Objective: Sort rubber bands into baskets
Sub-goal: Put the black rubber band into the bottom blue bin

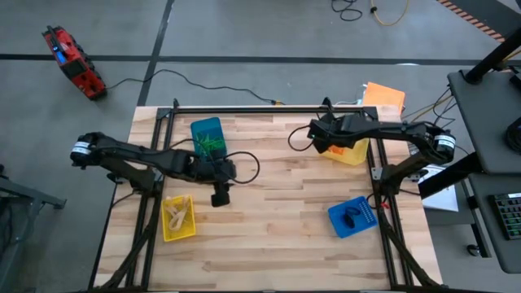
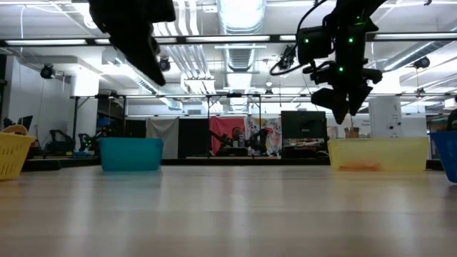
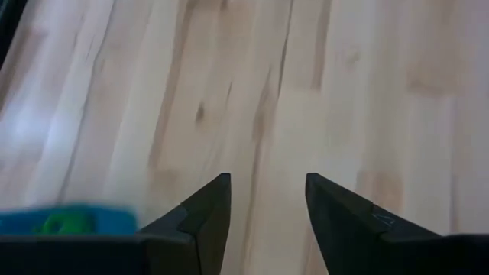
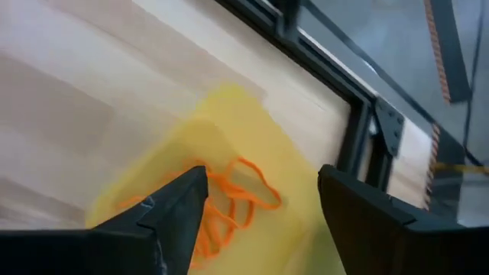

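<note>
Hovering: right gripper (image 4: 260, 210) gaping empty over far-right yellow basket (image 1: 348, 151), orange bands (image 4: 233, 200) inside | left gripper (image 3: 267, 206) spread, empty, over bare table (image 1: 277, 236)

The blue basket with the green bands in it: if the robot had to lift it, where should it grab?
Probably a rim wall of the blue basket, from straight above. It stands upright and open-topped with thin walls, so one finger can slip inside, clear of the green rubber bands, one outside.
</note>
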Controlling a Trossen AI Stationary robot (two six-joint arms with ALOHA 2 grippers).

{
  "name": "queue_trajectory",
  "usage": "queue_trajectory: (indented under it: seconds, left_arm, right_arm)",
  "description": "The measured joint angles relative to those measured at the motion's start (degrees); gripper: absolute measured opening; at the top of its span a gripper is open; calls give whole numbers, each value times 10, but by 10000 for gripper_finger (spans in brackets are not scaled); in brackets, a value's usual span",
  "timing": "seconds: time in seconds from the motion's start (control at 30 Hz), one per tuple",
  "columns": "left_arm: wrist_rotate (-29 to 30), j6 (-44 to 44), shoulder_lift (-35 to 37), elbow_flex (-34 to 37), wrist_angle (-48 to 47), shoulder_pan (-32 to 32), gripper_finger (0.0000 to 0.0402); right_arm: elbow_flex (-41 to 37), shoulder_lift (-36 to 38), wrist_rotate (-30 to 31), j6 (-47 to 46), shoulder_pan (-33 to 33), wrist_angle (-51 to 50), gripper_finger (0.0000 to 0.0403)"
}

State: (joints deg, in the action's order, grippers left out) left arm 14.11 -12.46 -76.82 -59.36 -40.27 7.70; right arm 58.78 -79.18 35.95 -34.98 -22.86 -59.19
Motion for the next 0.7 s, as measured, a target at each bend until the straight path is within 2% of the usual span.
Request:
queue_trajectory:
  seconds: [0.17,0.33,0.6,0.7]
  left_arm:
    - [6,-15,0,-47,-146,-10,145]
    - [50,-65,0,-54,-255,-59,128]
    - [-13,-88,1,1,-288,-203,92]
    - [-19,-84,20,34,-298,-239,79]
  right_arm:
    - [0,0,0,27,21,50,247]
    - [0,0,0,44,39,86,245]
    - [-8,0,0,66,53,123,253]
    - [-14,0,0,74,54,129,254]
